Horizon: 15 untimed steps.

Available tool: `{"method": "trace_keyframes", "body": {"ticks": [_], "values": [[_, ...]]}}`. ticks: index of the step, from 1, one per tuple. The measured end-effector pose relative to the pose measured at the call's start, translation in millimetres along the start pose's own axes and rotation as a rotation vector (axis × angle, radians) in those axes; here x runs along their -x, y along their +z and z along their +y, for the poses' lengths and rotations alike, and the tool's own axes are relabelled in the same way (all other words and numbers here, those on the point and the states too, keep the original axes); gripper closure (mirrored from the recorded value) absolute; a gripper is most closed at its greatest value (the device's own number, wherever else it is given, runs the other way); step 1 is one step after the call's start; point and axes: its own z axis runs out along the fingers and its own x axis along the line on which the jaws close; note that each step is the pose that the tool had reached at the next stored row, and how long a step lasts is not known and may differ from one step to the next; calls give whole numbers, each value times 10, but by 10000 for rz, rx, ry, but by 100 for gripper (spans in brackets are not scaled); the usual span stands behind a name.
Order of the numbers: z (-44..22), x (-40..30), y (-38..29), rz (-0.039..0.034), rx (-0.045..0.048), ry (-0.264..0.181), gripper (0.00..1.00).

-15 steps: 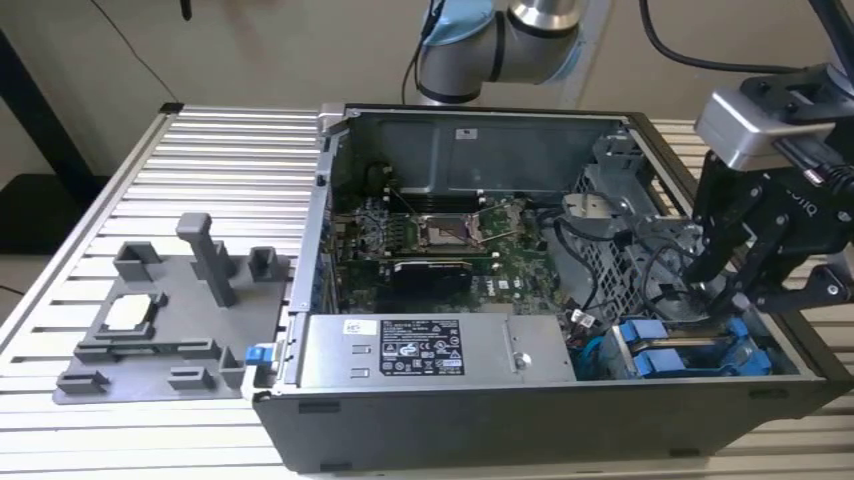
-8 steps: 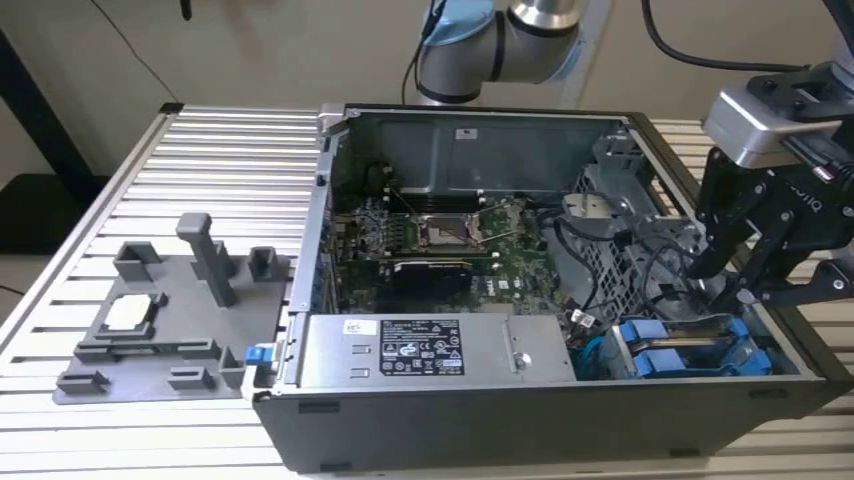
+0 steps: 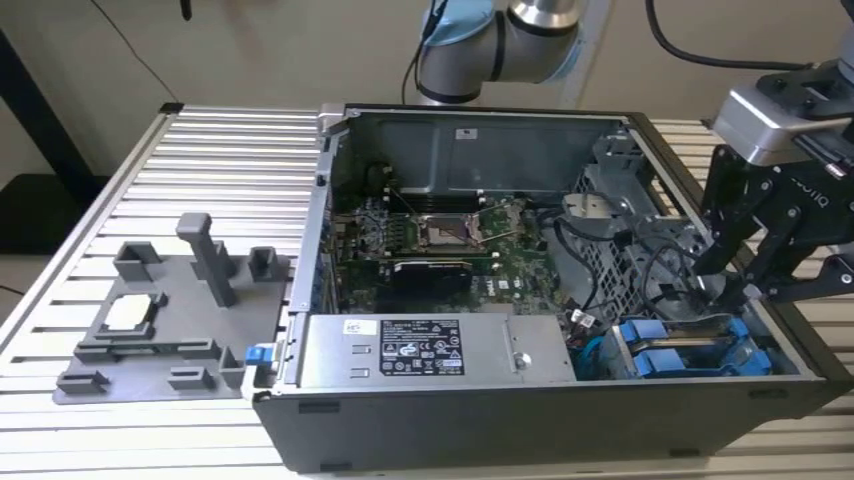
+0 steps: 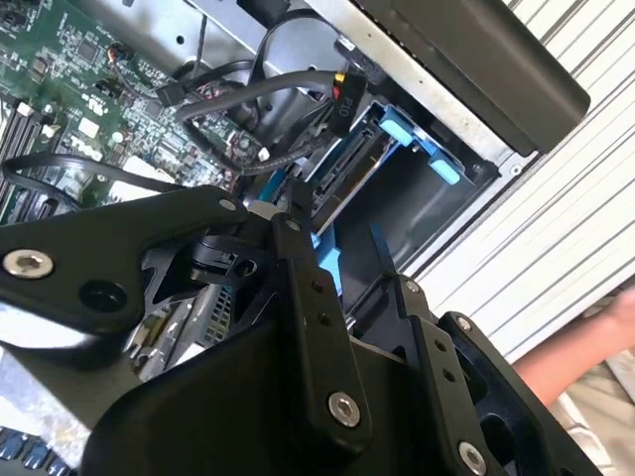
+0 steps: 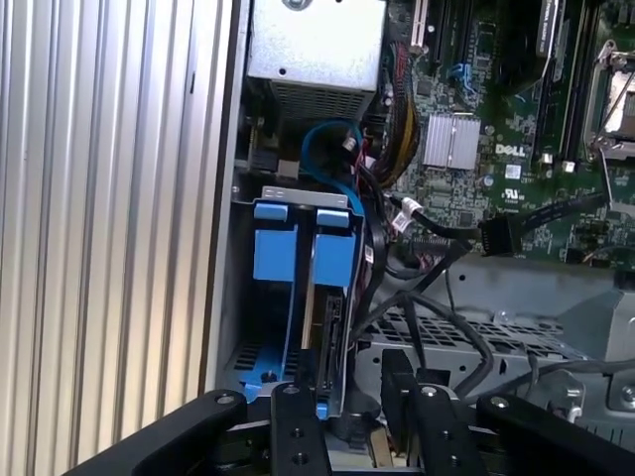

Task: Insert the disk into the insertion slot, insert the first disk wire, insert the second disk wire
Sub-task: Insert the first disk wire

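Silver ribbed slat table point(image 3: 200, 170) spans the exterior view from left edge to right edge, slats running left to right; the same slats point(image 5: 99, 198) appear in the first wrist view. Dark grey computer case point(image 3: 534, 440) lies on its side directly on the table, centre to right of frame, open face up. Flat grey fixture plate point(image 3: 160, 345) with upright blocks sits on the slats at lower left, just beside the case's left wall

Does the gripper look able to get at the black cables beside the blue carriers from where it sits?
Probably yes. The gripper hangs open right over the drive cage, and the black cables lie exposed beside the blue carriers, with nothing covering them.
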Motion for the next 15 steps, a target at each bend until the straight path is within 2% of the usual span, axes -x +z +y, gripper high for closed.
{"method": "trace_keyframes", "body": {"ticks": [11, 15], "values": [[-102, 57, 32, -8, 9, -271, 60], [-173, 58, 35, -6, 13, -361, 60]]}}
